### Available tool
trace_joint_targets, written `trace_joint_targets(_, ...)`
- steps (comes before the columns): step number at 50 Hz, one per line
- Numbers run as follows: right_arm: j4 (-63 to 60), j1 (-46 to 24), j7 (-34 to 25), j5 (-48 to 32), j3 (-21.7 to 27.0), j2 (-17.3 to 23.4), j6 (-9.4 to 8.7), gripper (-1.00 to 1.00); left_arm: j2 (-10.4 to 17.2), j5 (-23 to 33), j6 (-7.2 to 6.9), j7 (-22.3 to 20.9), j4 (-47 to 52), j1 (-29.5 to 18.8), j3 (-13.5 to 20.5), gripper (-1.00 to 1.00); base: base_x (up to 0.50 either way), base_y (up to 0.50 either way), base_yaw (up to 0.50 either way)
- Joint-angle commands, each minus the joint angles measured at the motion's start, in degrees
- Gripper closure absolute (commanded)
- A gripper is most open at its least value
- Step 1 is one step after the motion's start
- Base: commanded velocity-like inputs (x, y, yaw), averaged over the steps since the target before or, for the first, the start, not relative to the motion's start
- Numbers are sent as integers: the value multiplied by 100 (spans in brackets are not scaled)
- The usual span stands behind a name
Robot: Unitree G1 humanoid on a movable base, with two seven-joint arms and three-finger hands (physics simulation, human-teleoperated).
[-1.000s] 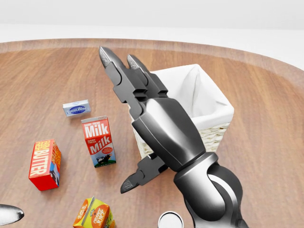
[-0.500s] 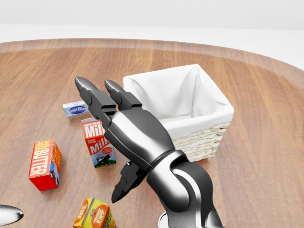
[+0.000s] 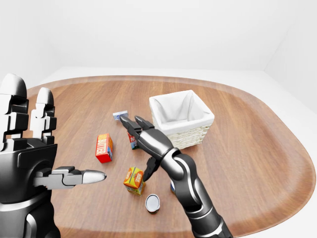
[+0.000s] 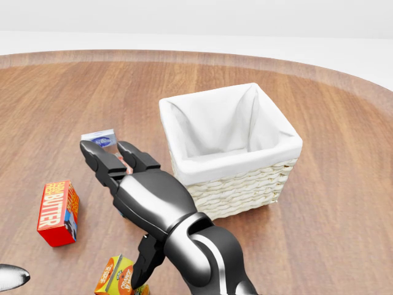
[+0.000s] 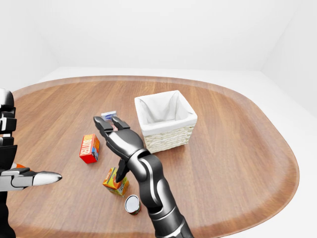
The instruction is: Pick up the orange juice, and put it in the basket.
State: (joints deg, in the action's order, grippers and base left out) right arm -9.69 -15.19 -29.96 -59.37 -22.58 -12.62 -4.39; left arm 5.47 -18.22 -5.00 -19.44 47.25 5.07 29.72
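The orange juice carton (image 3: 134,179) stands on the wooden table (image 3: 247,148), at the bottom left of the head view (image 4: 120,276). My right hand (image 4: 116,209) hovers open just above it. The fingers reach up-left over the milk carton (image 3: 132,141), and the thumb hangs right beside the juice's top. It holds nothing. The wicker basket (image 4: 245,184), lined with white cloth and empty, sits to the right of the hand. My left hand (image 3: 49,148) is raised open at the left edge of the left-eye view, far from the juice.
A red butter box (image 4: 57,212) lies left of the juice. A small blue-and-white box (image 4: 98,139) sits above the hand near the basket's left side. A round tin (image 3: 152,203) stands just below-right of the juice.
My right hand has swung down and to the left in the head view, off the basket and over the milk carton, ending beside the orange juice. The objects have not moved.
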Motion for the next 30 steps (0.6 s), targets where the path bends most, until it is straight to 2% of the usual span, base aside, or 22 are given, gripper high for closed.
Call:
trace_joint_targets(1, 404, 173, 147, -64, -209, -88, 133, -100, 1, 0, 0, 0, -25, 5, -9, -100, 0, 0, 0)
trace_joint_targets(30, 1899, 299, 1024, 234, -166, -54, 800, -100, -8, -31, 0, 11, 55, 11, 17, -100, 0, 0, 0)
